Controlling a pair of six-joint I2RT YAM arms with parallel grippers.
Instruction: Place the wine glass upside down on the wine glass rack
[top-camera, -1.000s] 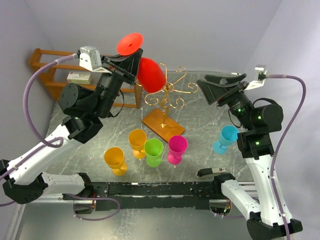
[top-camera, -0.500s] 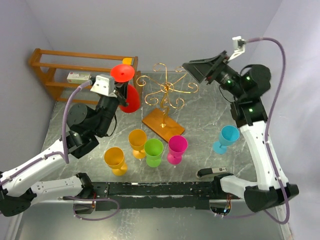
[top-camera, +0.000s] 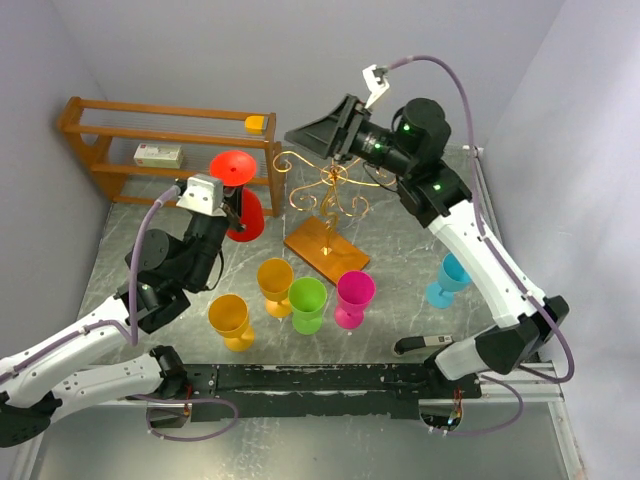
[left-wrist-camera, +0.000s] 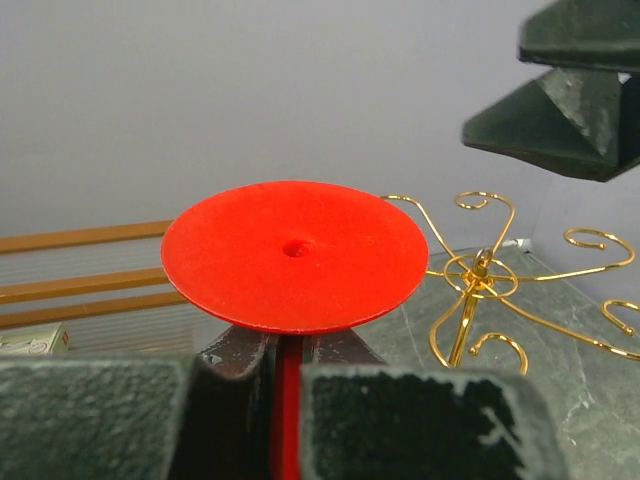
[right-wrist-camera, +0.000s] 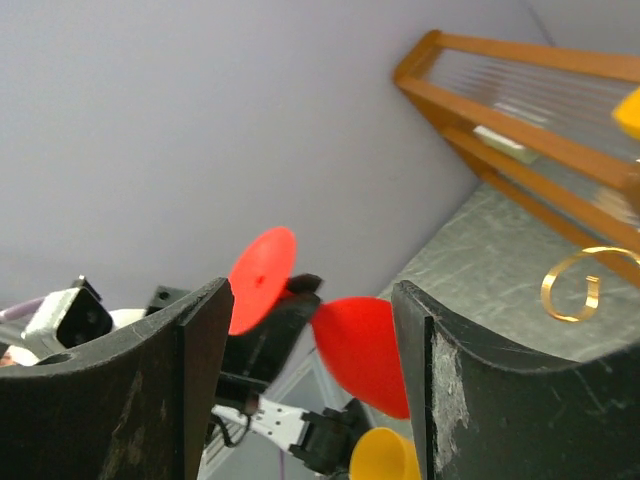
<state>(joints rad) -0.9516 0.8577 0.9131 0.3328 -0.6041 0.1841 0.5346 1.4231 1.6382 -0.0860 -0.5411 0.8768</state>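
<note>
Over the grey marbled table (top-camera: 400, 255), the left gripper (top-camera: 238, 198) clamps an inverted red plastic wine glass (top-camera: 232, 166); the wide-open right gripper (top-camera: 318, 135) overhangs the gold wire rack (top-camera: 335, 195), risking collision.

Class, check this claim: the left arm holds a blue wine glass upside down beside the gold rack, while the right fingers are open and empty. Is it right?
Not quite. The held glass is red, not blue, as the left wrist view shows; the blue glass stands free. The rest holds: it is upside down in the left fingers, beside the rack, and the right fingers are open and empty.
</note>
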